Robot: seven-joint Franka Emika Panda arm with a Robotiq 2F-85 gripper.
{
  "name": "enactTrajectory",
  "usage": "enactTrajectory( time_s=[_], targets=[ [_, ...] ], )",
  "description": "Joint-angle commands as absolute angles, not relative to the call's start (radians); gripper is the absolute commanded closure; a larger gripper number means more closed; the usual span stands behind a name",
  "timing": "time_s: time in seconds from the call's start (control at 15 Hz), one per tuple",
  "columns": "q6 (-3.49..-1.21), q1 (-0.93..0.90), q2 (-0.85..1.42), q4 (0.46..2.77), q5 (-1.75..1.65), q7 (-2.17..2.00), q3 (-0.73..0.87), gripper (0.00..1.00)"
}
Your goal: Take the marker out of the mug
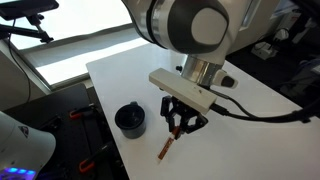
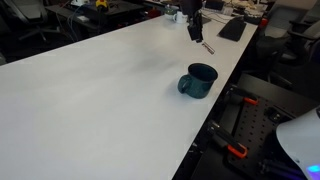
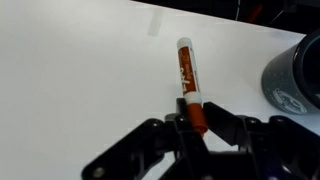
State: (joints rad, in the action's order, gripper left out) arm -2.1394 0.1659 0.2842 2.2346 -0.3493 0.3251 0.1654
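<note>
The marker is reddish-orange with a white far end. It is outside the mug, with its near end between my gripper's fingers, which are shut on it. In both exterior views it slants down from the gripper toward the white table, marker, marker. Its tip does not touch the table. The dark mug stands upright on the table beside the gripper, apart from the marker. It also shows in an exterior view and at the right edge of the wrist view.
The white table has an edge close to the mug. A black cable runs from the wrist across the table. Clutter and a keyboard lie at the table's far end.
</note>
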Motion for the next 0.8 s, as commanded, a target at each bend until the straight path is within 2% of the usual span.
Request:
enactTrajectory(
  time_s=[0.0,0.73],
  targets=[
    [-2.101,0.165,0.336,2.204,-0.370,0.304,0.164,0.94],
    [-2.120,0.168,0.451,2.188,-0.375,0.309,0.163,0.94]
  ],
)
